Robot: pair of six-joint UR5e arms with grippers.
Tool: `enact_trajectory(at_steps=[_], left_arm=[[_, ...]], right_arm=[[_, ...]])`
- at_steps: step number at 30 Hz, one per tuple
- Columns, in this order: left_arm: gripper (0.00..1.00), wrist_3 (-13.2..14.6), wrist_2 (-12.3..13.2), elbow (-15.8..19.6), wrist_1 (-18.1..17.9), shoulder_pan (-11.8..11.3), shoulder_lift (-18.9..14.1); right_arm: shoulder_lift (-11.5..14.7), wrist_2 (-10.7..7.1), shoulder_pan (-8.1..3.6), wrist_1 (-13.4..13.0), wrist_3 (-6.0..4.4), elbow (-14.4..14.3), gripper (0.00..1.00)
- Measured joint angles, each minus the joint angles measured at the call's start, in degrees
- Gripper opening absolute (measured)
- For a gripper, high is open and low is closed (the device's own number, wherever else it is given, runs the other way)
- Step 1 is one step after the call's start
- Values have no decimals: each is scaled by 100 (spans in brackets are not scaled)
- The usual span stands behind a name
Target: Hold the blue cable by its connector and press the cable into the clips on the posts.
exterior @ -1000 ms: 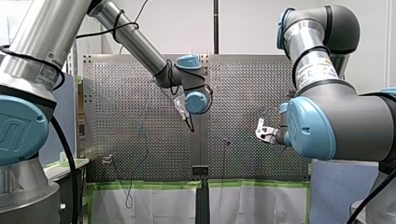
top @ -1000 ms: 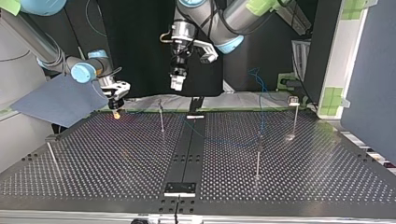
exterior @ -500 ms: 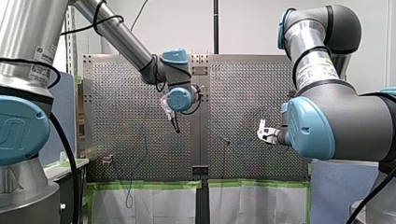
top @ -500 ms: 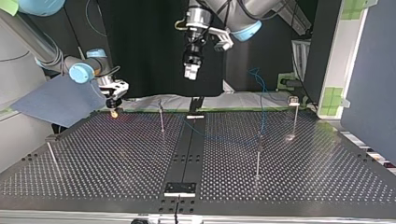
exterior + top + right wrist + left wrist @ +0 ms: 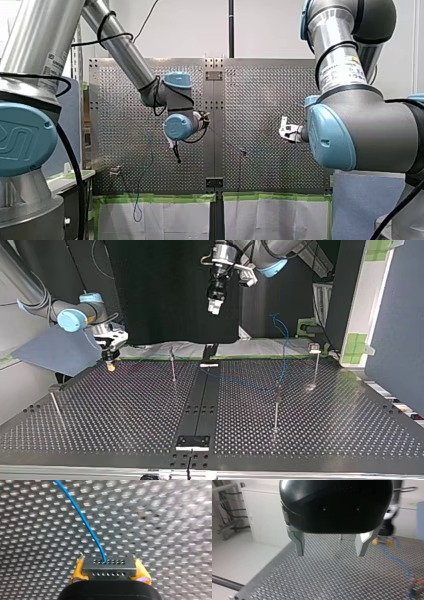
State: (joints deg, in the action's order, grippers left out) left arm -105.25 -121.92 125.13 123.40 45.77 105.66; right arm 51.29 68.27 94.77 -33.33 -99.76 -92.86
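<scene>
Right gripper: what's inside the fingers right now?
A grey connector clamped between the yellow pads, the blue cable leaving its upper row of holes. The connector's rear is hidden behind the black housing.

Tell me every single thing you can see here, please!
table: one, dark metal full of little holes, under everything.
posts: four, thin metal, standing upright on the table.
blue cable: one, blue, runs from the connector out across the table.
connector: one, grey, between the right end effector's yellow pads.
sheet: one, blue-grey, beside the table at the top view's left.
green tape: a few pieces, green, on the white frame at the top view's right.
left end effector: one, black with metal fingers, open and empty, up in the air above the table.
right end effector: one, yellow pads, shut on the connector, low by the table's far edge.
</scene>
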Motion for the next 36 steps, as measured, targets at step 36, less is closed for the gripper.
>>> enact_trajectory(at_steps=[36], left_arm=[[100,146,138,1021,-674,-119,529]], right_arm=[[827,-59,11,63,-63,-1,0]])
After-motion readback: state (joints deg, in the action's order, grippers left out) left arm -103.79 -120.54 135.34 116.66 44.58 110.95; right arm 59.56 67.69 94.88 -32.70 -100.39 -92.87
